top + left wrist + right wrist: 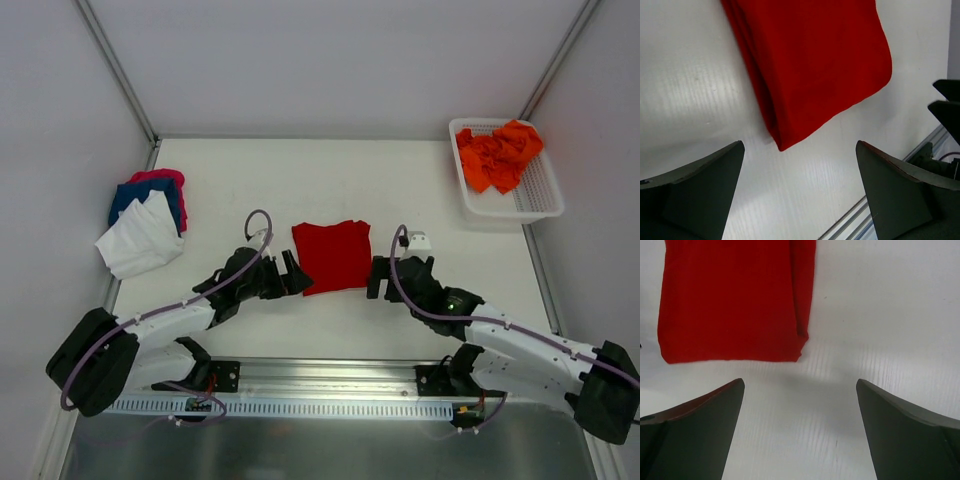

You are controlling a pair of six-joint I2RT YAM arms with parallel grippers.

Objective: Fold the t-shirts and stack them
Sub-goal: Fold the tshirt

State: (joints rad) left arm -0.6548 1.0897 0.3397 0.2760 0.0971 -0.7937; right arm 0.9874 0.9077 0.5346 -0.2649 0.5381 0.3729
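At the table's [230,170] far left, a white t-shirt [138,243] is laid partly over a blue t-shirt [128,195] and a pink t-shirt [165,178]. The left gripper [296,274] is held wide apart and empty, just beside the left edge of the folded deep red t-shirt [332,256], which is laid flat mid-table. The right gripper [375,278] is likewise spread wide and empty at its right edge. Far right, orange t-shirts [498,155] are heaped in a white mesh basket [548,200].
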